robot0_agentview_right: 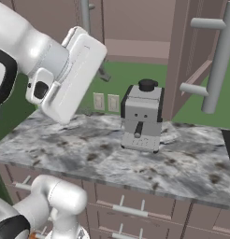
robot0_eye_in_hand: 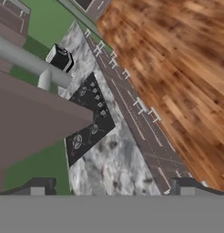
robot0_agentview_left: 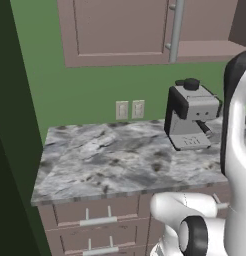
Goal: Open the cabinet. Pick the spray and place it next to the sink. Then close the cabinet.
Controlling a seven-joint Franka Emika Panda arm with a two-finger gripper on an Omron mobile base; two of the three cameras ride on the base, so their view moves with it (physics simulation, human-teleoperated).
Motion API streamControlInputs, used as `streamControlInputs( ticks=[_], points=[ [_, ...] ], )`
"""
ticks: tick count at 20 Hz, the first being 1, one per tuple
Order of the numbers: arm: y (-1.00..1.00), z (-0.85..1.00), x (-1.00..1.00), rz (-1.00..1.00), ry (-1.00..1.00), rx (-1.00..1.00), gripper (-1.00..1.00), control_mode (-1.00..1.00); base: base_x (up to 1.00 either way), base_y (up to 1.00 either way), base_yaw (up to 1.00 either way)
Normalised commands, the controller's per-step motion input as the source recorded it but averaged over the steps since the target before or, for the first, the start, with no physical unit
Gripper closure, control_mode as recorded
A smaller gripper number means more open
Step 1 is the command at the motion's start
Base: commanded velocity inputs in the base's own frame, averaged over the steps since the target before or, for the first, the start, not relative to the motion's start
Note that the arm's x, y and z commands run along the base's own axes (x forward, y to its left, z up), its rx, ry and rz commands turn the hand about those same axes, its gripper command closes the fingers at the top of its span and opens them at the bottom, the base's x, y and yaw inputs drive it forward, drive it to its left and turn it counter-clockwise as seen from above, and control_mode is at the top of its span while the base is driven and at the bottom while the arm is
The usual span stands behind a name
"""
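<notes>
The cabinet (robot0_agentview_left: 120,30) hangs above the counter. Its left door is closed, and its right door (robot0_agentview_right: 182,56) is swung out with its long grey bar handle (robot0_agentview_right: 219,60) facing me. In the hand view that door (robot0_eye_in_hand: 36,123) and its handle (robot0_eye_in_hand: 27,61) lie at the left, close under the hand. My gripper (robot0_eye_in_hand: 113,189) is open with nothing between its tips, raised high in front of the cabinet. Its white wrist (robot0_agentview_right: 65,70) shows at the upper left of the right base view. The spray and the sink are out of view.
A grey coffee machine (robot0_agentview_right: 142,116) stands at the back of the marbled counter (robot0_agentview_left: 120,160), near two wall sockets (robot0_agentview_left: 130,109). A black inset with round burner-like marks (robot0_eye_in_hand: 89,118) lies in the counter below the open door. Drawers (robot0_agentview_left: 95,220) run under the counter; the floor (robot0_eye_in_hand: 177,68) is wood.
</notes>
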Motion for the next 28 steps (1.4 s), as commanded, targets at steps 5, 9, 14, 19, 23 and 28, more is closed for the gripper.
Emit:
streamControlInputs(
  ticks=[5, 9, 14, 19, 23, 28],
  points=[
    [-0.32, 0.00, -0.34, -0.01, 0.00, -0.02, -1.00, -1.00, 0.00, 0.00, 0.00],
    [-0.39, 0.00, -0.42, 0.00, -0.01, -0.01, -1.00, -1.00, 0.00, 0.00, 0.00],
    [-0.36, 0.00, -0.39, 0.00, -0.05, -0.06, -1.00, -1.00, 0.00, 0.00, 0.00],
    [-0.35, 0.00, -0.34, 0.00, -0.14, -0.11, -1.00, -1.00, 0.00, 0.00, 0.00],
    [-0.42, 0.00, -0.33, 0.00, -0.14, -0.06, -1.00, -1.00, 0.00, 0.00, 0.00],
    [-0.42, -0.01, -0.20, 0.00, -0.11, -0.11, -1.00, -1.00, 0.00, 0.00, 0.00]
  ],
)
